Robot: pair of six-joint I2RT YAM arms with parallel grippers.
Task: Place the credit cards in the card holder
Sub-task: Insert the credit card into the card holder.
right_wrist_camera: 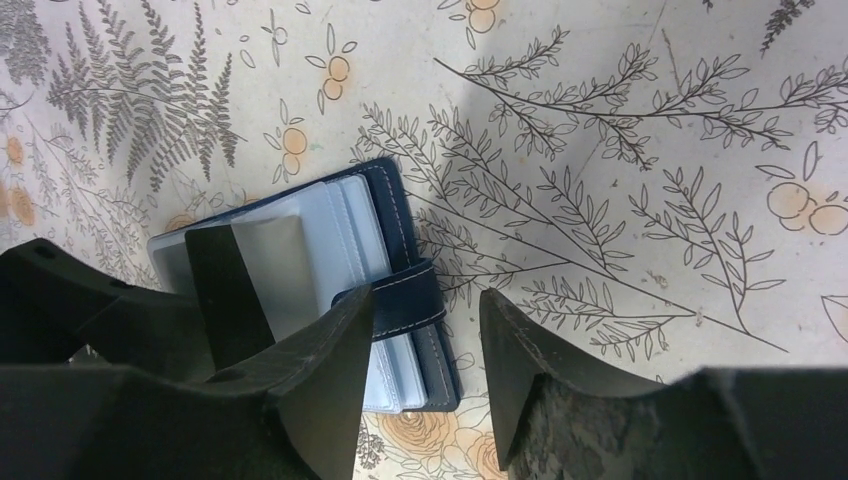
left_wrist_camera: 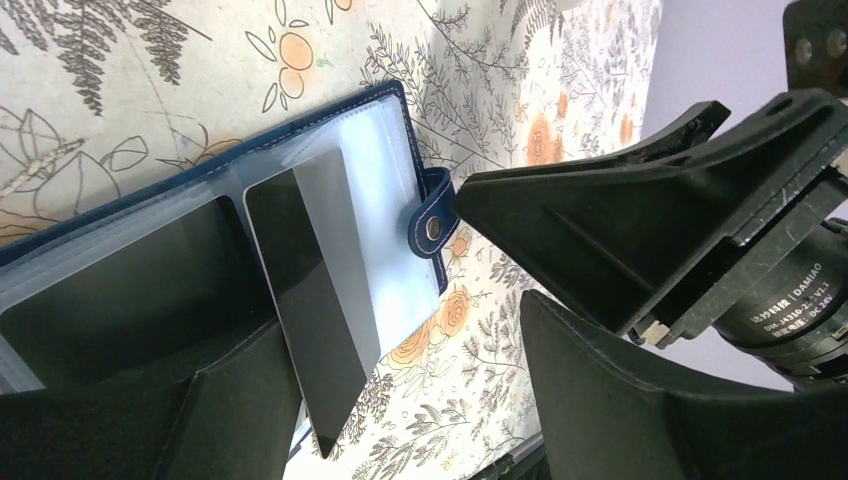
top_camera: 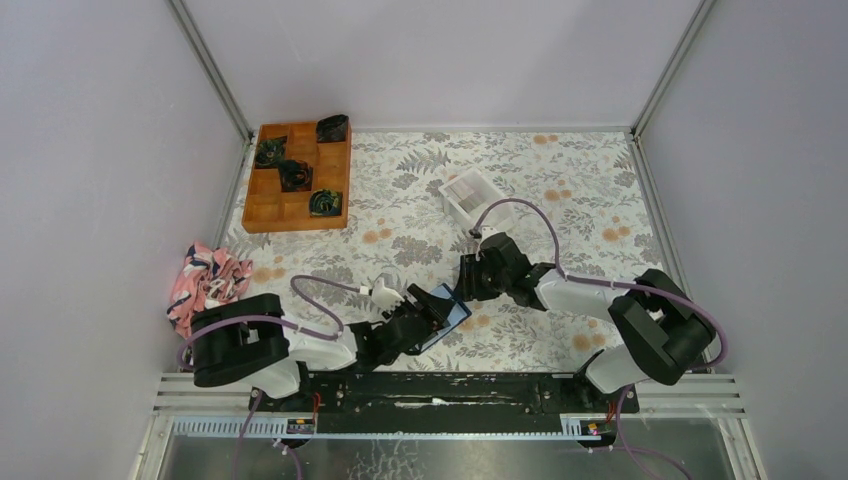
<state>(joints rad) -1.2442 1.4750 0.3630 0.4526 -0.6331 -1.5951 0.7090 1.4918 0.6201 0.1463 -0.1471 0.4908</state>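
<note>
**Navy cover, clear sleeves: one card part-seated in the card holder**

Near edge of the tabletop (top_camera: 560,200), about midway along it: the card holder (top_camera: 452,312) lies open with its lighter inner pages up and its snap strap (left_wrist_camera: 432,225) hanging off one side. A card (left_wrist_camera: 320,300), half dark and half glossy grey, sits slantwise in a transparent sleeve, one short end projecting past the holder's edge. The left pincer (left_wrist_camera: 400,315) straddles that end with its jaws well apart, clamping nothing; one finger lies just beside the card. The right pincer (right_wrist_camera: 425,300) hangs over the strap side, jaws likewise apart, one finger overlapping the cover. Whether it presses down cannot be told.

Handling, as judged: the card is light, thin, stiff and slick. It is best taken across its long edges at the projecting end, or pushed on that short end in line with the sleeve. The sleeves look soft and floppy, so they are likely to buckle or catch a corner if the card goes in askew. The holder itself is light and will probably slide on the floral tabletop unless pinned on its stiffer navy cover near the strap.

A pink cloth (top_camera: 205,280) lies at the left edge. Farther back, towards the middle of the far edge, a white box (top_camera: 495,205) holds what appear to be more pale credit cards (top_camera: 462,187). An orange compartment tray (top_camera: 285,210) stands in the far left corner.
</note>
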